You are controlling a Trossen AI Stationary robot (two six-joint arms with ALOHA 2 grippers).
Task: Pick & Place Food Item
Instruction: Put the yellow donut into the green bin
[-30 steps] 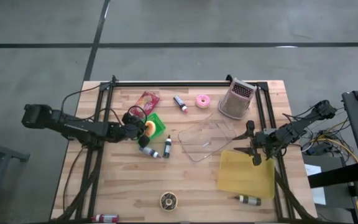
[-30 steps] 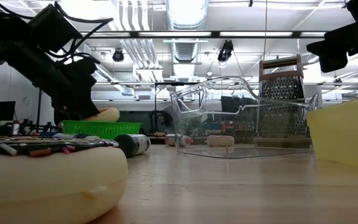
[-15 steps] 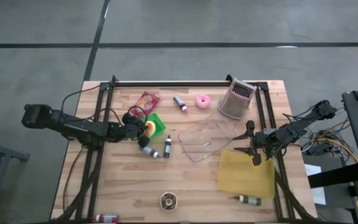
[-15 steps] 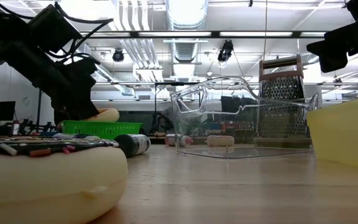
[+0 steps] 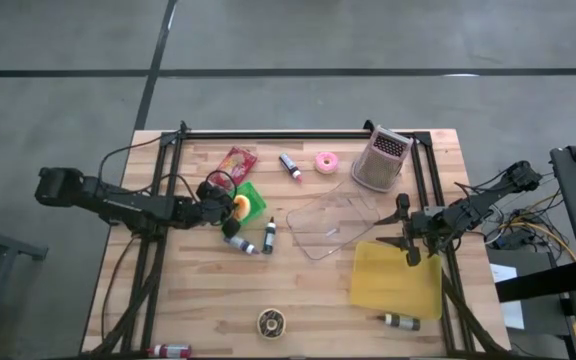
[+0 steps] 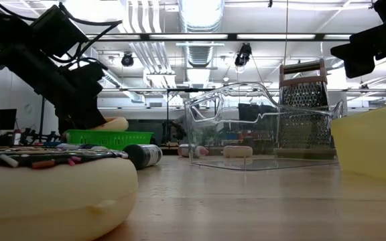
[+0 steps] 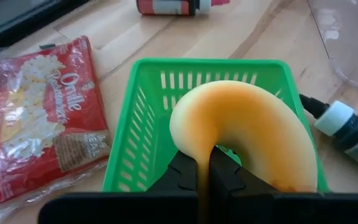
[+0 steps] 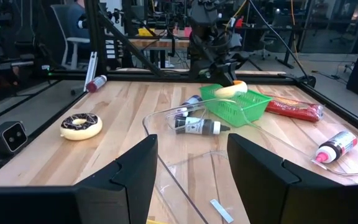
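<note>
Two dark fingers [image 7: 185, 180] of the left gripper [image 7: 199, 177] pinch the near edge of the food item, a pale yellow-orange arch of a thing [image 7: 244, 134], at the bottom centre of the left wrist frame, with only a thin strip of it between the pads. It looks like a smooth foam or soft-plastic piece, curved like a half ring, matte and faintly glossy on the crown; I judge it light and somewhat squashy, so a hold on the thin rim, as now, should carry it, though a hard squeeze could deform it and let it swing. It sits in or just above the green basket [image 7: 143, 124], a rigid plastic tray with slotted walls, at centre frame; whether it touches the floor of it I cannot tell. Beside the basket at left lies a crinkly red popcorn packet [image 7: 36, 112], and at right a dark bottle with a white cap [image 7: 347, 127]. Farther off, at right of the high frame, the right gripper [image 5: 404, 236] waits with fingers spread beside the clear plastic container [image 5: 330, 225], near the yellow bin [image 5: 398, 280] and the metal grater [image 5: 381, 160].
</note>
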